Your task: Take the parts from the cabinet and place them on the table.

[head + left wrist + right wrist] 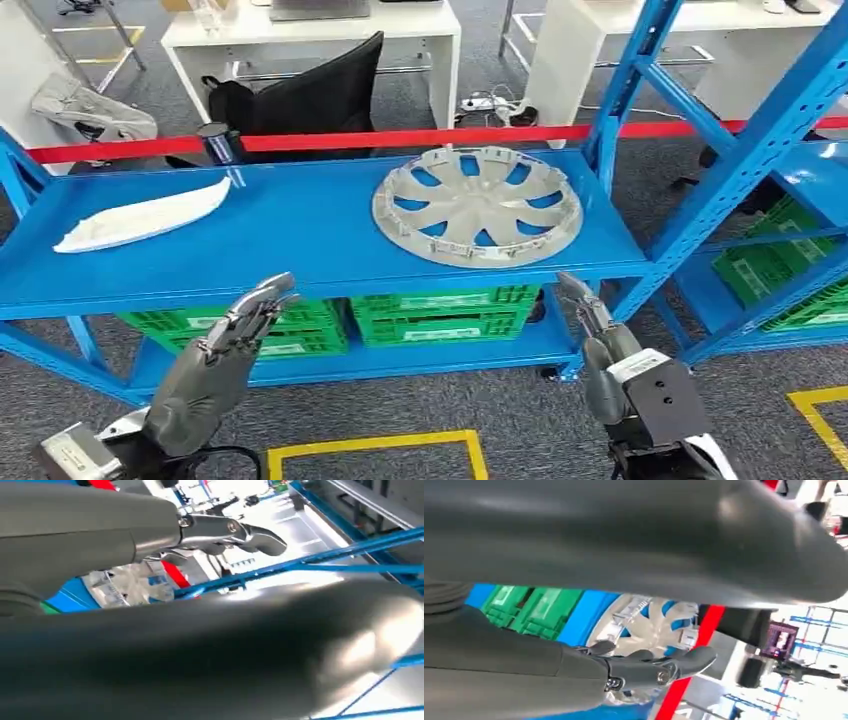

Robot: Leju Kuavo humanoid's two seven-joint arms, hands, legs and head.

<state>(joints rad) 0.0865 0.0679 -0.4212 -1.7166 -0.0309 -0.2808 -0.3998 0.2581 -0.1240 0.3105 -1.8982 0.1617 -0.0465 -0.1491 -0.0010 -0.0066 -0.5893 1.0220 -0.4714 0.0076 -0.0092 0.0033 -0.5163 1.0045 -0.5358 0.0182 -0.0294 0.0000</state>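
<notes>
Both my hands raised and empty before the blue shelf (300, 225), hubcap ahead.

The hubcap (477, 205) is a silver-grey disc with curved spokes and clips around its rim, lying flat on the shelf just beyond my right hand (610, 350) and a little to its left. My right hand holds nothing, fingers extended. My left hand (225, 350) is likewise empty, fingers stretched apart; a white curved part (140, 217) lies beyond it, further left.
</notes>
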